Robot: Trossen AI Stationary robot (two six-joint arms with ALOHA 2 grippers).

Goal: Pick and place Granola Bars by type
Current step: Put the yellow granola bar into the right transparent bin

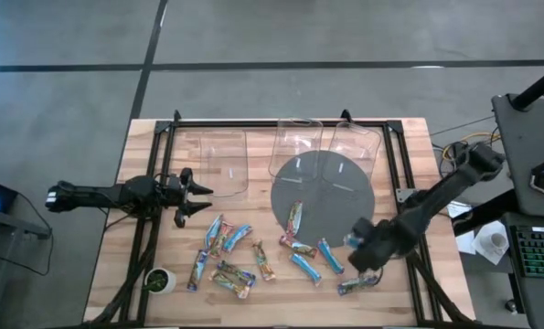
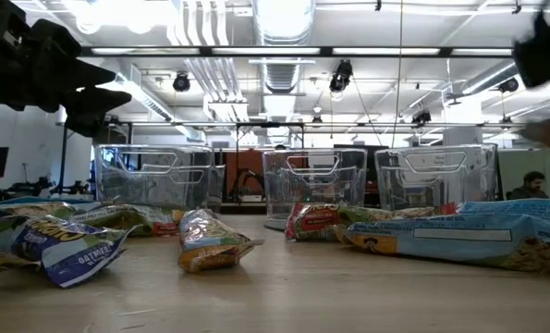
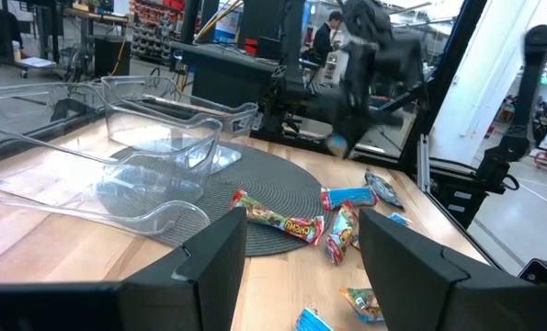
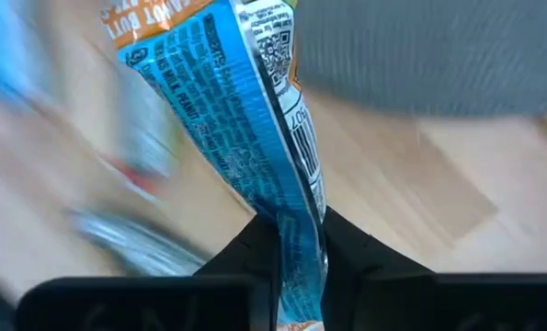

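The right claw (image 4: 299, 241) is pinching one end of a shiny light-blue wrapped granola bar (image 4: 245, 129), held just off the near-right edge of the round grey mat (image 1: 345, 215), so I'd lift slow and keep the squeeze firm since it only has the wrapper tail, then carry it over the mat to one of the clear plastic bins (image 1: 295, 146) on the far side. The left claw (image 1: 197, 194), fingers spread and empty, waits well off the mat's left side. Count-wise I get three bins and roughly a dozen bars scattered on the worktop (image 1: 409, 151) near the mat, though the overhead view is too fuzzy for a per-colour count.
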